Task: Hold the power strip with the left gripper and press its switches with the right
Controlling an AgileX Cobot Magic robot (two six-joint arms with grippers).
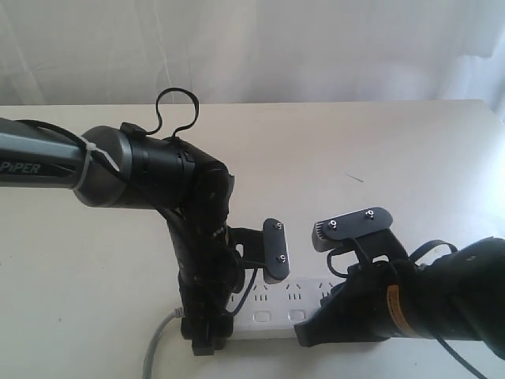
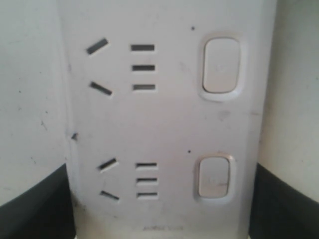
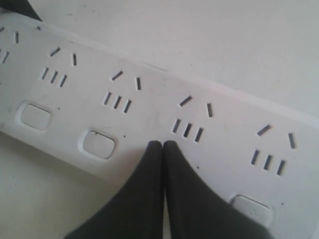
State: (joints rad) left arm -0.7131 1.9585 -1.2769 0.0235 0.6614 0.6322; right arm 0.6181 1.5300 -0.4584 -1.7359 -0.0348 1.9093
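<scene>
So, counts first: one power strip (image 1: pixel 276 298), one grey cord (image 1: pixel 158 347), two arms. The right wrist view shows five socket groups on the strip (image 3: pixel 149 112), with the end one cut off by the frame, plus three buttons (image 3: pixel 98 144) I can actually see. The left wrist view catches just two socket groups and two buttons (image 2: pixel 221 64). Every full group is two slanted slots with three straight ones next to them.

The strip lies flat and face up on the desk (image 1: pixel 410 158), right at the near edge of the exterior view. Its long axis runs left to right there, and the cord comes out of the left end. The button row runs along the side nearest that camera, one button per socket group.

Looks-wise it's plain white plastic, a bit scuffed, with a few dark specks. The buttons are rounded rectangles, each with a raised rim around it.

The left fingers (image 2: pixel 35 209) sit on either side of the strip's body, clamped onto its long edges near the cord end. The right fingers (image 3: pixel 144 199) are pressed together with no gap, tips down on the strip in the button row, between two of the visible buttons. Can't see what's under the tips.
</scene>
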